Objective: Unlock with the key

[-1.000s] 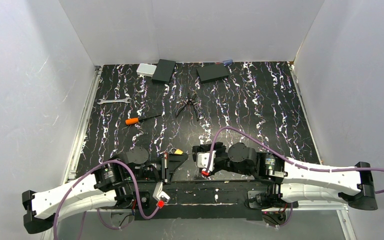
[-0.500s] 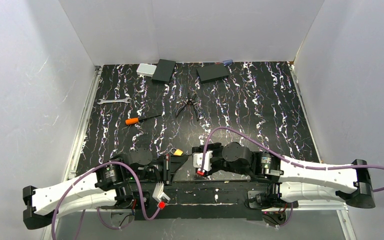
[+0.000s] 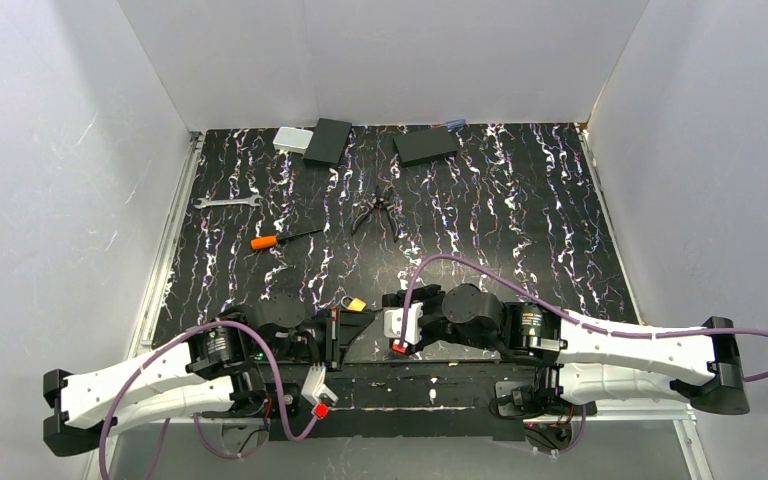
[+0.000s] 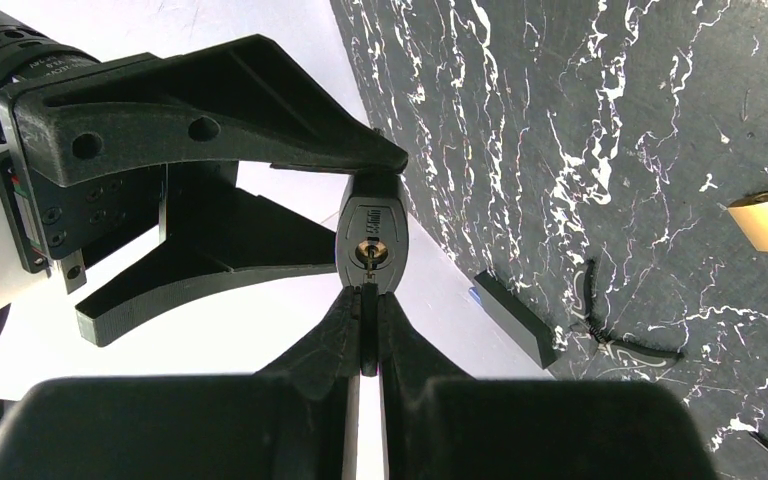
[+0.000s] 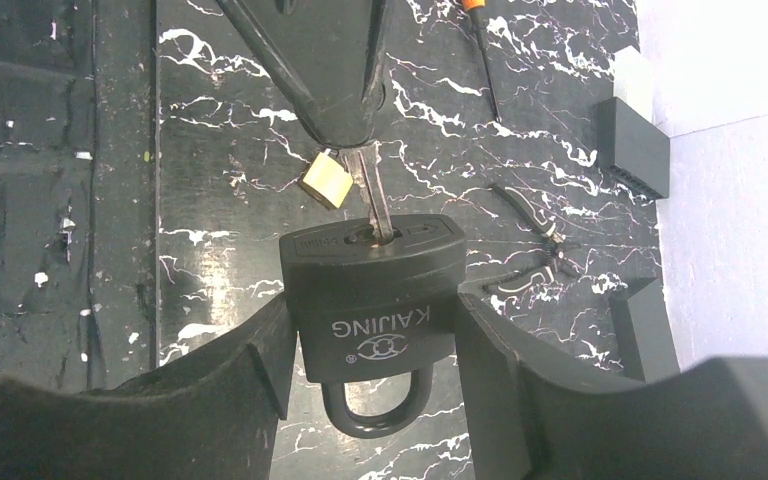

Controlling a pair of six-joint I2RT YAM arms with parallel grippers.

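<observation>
Your right wrist view shows the padlock (image 5: 375,290) clamped in the right claw (image 5: 375,335) with the key (image 5: 373,205) inserted. Your left wrist view shows the left claw (image 4: 368,312) pinching that key.

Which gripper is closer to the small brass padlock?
Left gripper. Its fingers, gripping the key, are just beside the brass padlock; the right gripper, holding the black padlock, is farther.

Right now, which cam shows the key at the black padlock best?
Right wrist: the key runs from the left gripper to the keyway of the black padlock, blade in full view. Left wrist sees it edge-on between its own fingers. Top external: too small to make out.
</observation>
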